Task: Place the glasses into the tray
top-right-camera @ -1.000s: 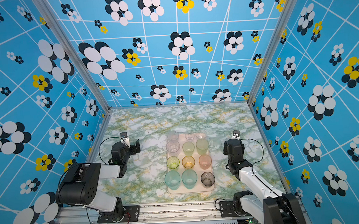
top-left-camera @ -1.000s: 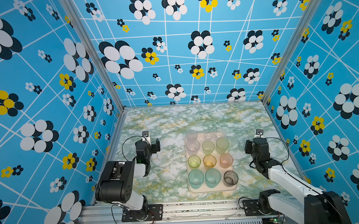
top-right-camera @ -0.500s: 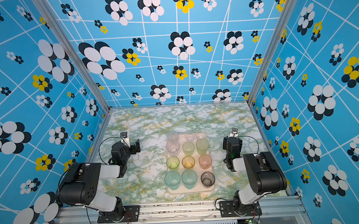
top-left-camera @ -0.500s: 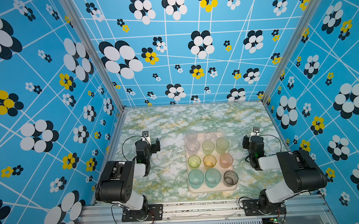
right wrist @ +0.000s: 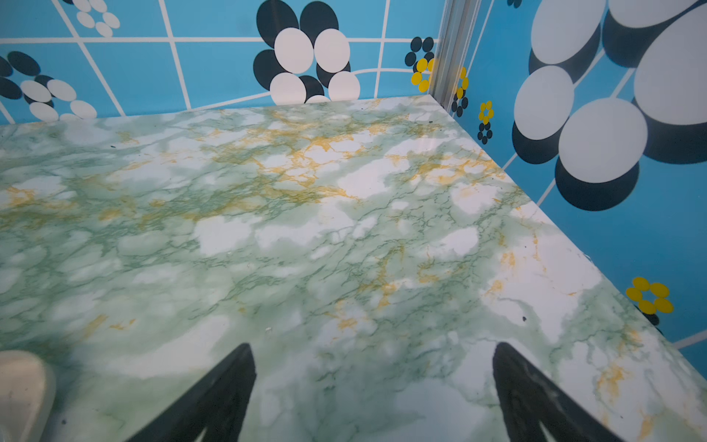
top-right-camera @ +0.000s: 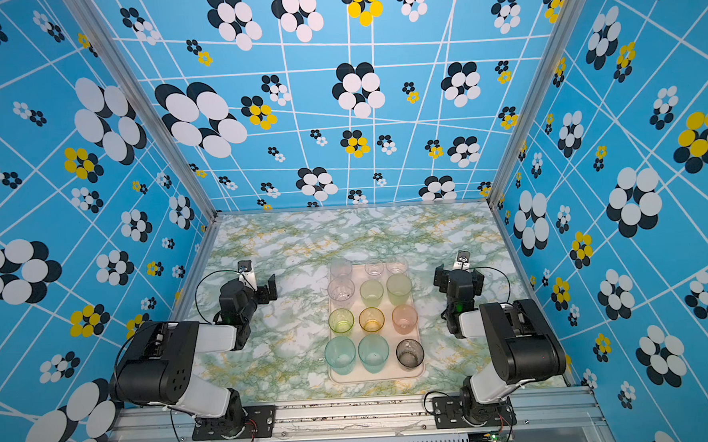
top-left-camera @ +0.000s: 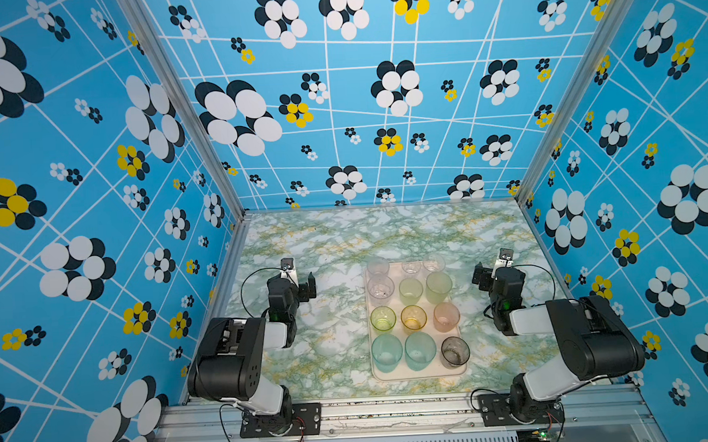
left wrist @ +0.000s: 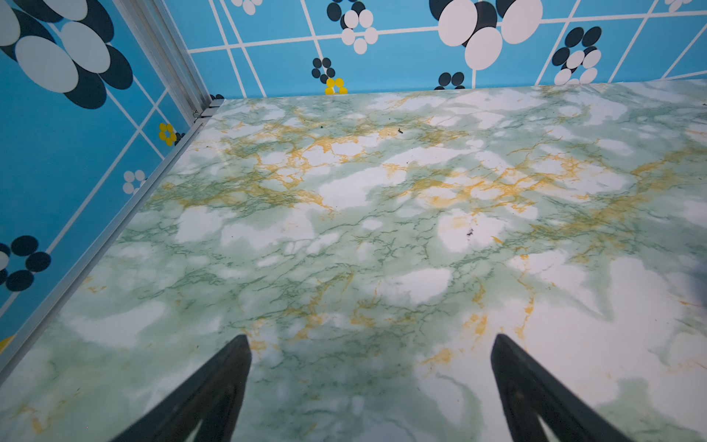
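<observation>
Tray point(top-left-camera: 418, 374) sits flat on the worktop point(top-left-camera: 328, 240), about mid-width, closer to the front edge than the back. All twelve glasses point(top-left-camera: 413, 316) stand upright inside it, three across and four deep: clear ones at the back, then pale green, then lime, amber and pink, with two teal and one smoky grey in front. Left gripper point(left wrist: 369, 340) has jaws spread wide, nothing between them, over bare worktop between tray and left edge. Right gripper point(right wrist: 372, 347) is likewise wide open and empty, over bare worktop between tray and right edge. Neither touches tray or glasses.
</observation>
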